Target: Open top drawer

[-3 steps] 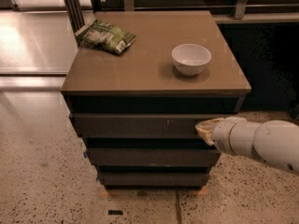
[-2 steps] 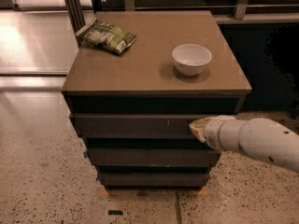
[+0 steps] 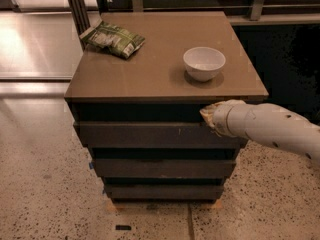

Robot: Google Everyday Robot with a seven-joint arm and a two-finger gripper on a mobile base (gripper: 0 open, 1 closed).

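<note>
The top drawer (image 3: 145, 135) is the widest dark grey-brown flat front, just under the tabletop, with small pale scratch marks right of centre. It stands slightly out from the dark gap above it. My gripper (image 3: 207, 115) is at the end of the white arm coming in from the right. Its tip sits at the drawer's upper edge near the right end, in the dark gap under the tabletop.
A white bowl (image 3: 204, 63) and a green snack bag (image 3: 113, 39) lie on the brown tabletop (image 3: 150, 69). Two narrower drawer fronts (image 3: 162, 168) sit below the top drawer. Speckled floor surrounds the cabinet; a dark metal post (image 3: 76, 6) stands behind left.
My gripper has moved left and up, from beside the drawer's right end to its upper edge under the tabletop. The drawer front looks unmoved.
</note>
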